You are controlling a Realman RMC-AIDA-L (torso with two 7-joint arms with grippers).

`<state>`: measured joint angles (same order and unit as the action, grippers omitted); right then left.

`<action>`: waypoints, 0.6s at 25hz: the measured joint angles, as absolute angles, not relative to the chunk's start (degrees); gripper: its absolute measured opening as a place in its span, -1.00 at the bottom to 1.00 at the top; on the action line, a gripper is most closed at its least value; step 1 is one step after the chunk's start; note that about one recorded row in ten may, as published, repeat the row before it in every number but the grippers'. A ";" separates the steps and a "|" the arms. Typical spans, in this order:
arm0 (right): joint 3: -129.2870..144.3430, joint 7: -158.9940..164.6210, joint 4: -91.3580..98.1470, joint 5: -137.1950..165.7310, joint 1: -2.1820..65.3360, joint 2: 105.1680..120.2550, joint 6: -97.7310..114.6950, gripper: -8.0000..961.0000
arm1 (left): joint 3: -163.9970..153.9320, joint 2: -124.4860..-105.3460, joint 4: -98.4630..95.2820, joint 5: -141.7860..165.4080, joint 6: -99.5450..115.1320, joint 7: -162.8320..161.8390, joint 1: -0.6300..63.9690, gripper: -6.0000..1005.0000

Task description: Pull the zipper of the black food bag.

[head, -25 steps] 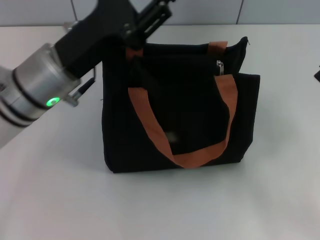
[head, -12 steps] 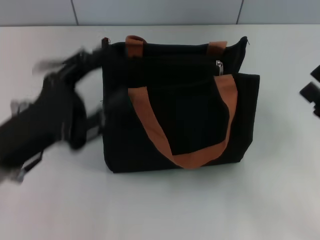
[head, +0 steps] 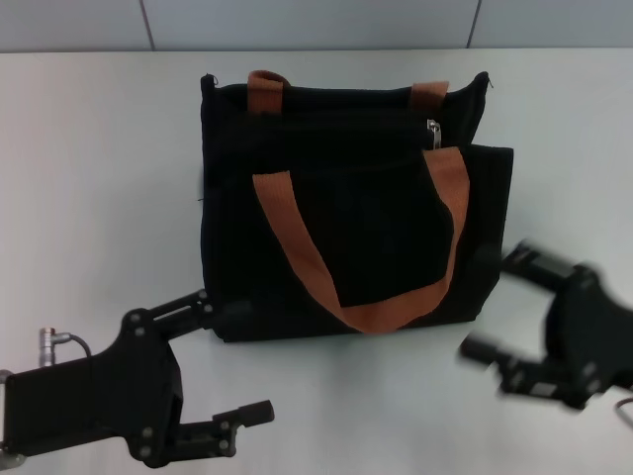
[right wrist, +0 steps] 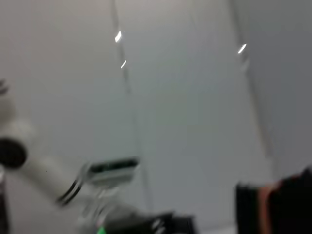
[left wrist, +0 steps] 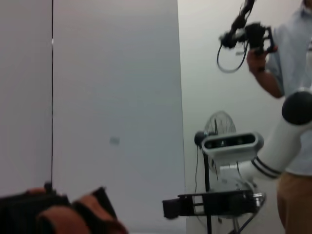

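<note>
The black food bag (head: 346,213) stands upright on the desk (head: 99,148), its zipper (head: 433,132) at the top right end, reachable from above. The left hand (head: 213,366) and right hand (head: 495,307), both spread wide and empty, sit low beside the bag's near corners, probably to leave it unobstructed.

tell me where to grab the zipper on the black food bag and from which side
Pinch the small silver pull tab of the zipper, which hangs at the top right of the black food bag beside the rust-orange strap. Probably come from above with the right gripper, now open and nearer.
</note>
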<state>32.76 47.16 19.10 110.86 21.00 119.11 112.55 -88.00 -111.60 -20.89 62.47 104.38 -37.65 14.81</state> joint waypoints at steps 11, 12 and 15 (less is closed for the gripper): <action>39.65 46.52 15.26 112.88 24.18 119.52 102.97 0.70 | -87.29 -112.28 -20.12 64.84 99.27 -39.85 16.05 0.59; 39.66 46.51 14.94 112.83 24.19 119.54 102.88 0.70 | -86.99 -112.41 -20.12 65.63 99.15 -39.93 16.12 0.59; 39.52 46.38 14.16 112.64 24.38 119.60 102.81 0.70 | -86.58 -112.65 -20.12 66.58 99.02 -39.98 16.15 0.59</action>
<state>39.52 46.38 14.16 112.65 24.38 119.60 102.81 -86.58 -112.65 -20.12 66.58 99.02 -39.98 16.15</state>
